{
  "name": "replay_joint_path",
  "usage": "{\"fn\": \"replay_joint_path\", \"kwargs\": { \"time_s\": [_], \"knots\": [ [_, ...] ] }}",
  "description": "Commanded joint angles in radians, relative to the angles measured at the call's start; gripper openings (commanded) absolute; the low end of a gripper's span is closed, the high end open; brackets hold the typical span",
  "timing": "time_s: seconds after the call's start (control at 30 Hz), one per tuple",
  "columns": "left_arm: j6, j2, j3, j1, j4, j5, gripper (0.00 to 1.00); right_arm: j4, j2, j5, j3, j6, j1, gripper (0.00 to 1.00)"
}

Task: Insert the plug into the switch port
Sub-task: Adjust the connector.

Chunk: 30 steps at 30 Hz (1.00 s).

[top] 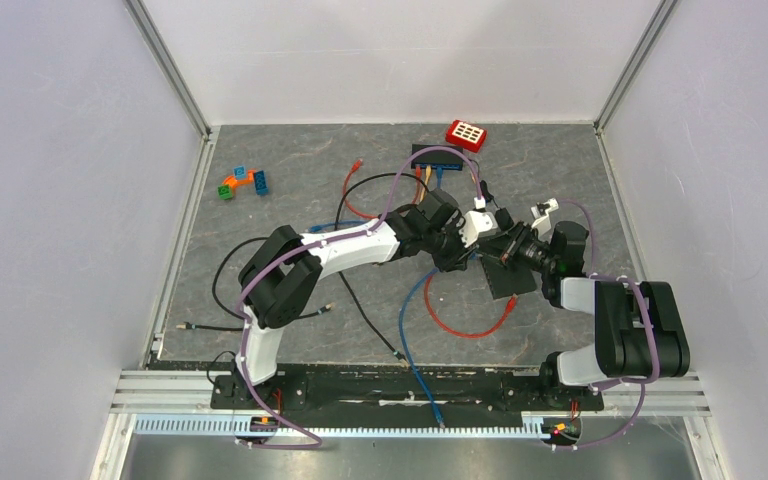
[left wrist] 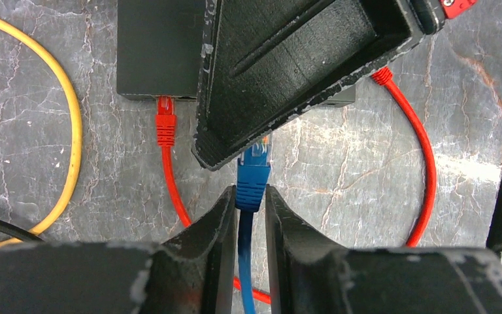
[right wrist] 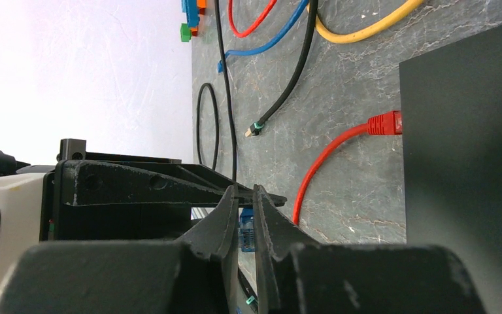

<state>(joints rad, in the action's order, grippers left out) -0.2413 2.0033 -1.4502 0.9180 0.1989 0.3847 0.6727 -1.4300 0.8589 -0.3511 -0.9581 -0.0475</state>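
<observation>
Straddling the blue plug (left wrist: 253,171) at its back end is the left gripper (left wrist: 248,193). The right gripper (right wrist: 246,193) squeezes its tip tight, near the black switch (left wrist: 160,46) right of the table's (top: 290,150) middle.

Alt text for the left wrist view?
Left gripper straddles a blue plug in front of a black switch, with a finger of the right gripper crossing over its tip. A red plug already sits in one port.
</observation>
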Motion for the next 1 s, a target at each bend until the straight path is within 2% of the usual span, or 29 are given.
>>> {"fn": "replay_joint_path", "kwargs": {
  "time_s": [0.0,0.07,0.2,0.33,0.47,0.57,0.7,0.77,0.83,0.9,0.97],
  "knots": [
    [-0.019,-0.015,-0.014,0.007,-0.056,-0.015,0.28,0.027,0.022,-0.004,0.0,0.005,0.003,0.03],
    [-0.017,-0.021,-0.012,0.007,-0.059,-0.02,0.33,0.014,0.023,-0.009,-0.002,0.015,0.003,0.03],
    [-0.018,-0.03,-0.012,0.007,-0.059,-0.019,0.33,0.009,0.021,-0.009,-0.006,0.019,0.003,0.03],
    [-0.018,-0.036,-0.006,0.008,-0.059,-0.008,0.25,-0.001,0.026,-0.013,-0.005,0.025,0.003,0.03],
    [-0.013,-0.041,-0.005,0.008,-0.054,0.0,0.21,-0.05,0.026,-0.021,-0.018,0.06,0.002,0.03],
    [-0.007,-0.049,-0.007,0.008,-0.049,0.006,0.21,-0.065,0.029,-0.029,-0.022,0.071,0.001,0.03],
    [-0.005,-0.062,-0.001,0.01,-0.049,-0.001,0.27,-0.081,0.029,-0.037,-0.028,0.08,0.002,0.03],
    [-0.008,-0.063,0.003,0.01,-0.051,-0.001,0.2,-0.082,0.03,-0.038,-0.028,0.081,0.001,0.03],
    [-0.005,-0.064,0.003,0.01,-0.055,-0.001,0.04,-0.088,0.031,-0.041,-0.028,0.086,0.001,0.03],
    [0.003,-0.063,0.007,0.01,-0.062,-0.003,0.02,-0.093,0.029,-0.041,-0.028,0.09,0.002,0.05],
    [0.019,-0.062,0.007,0.01,-0.065,-0.01,0.02,-0.095,0.03,-0.04,-0.033,0.098,-0.001,0.14]
  ]
}}
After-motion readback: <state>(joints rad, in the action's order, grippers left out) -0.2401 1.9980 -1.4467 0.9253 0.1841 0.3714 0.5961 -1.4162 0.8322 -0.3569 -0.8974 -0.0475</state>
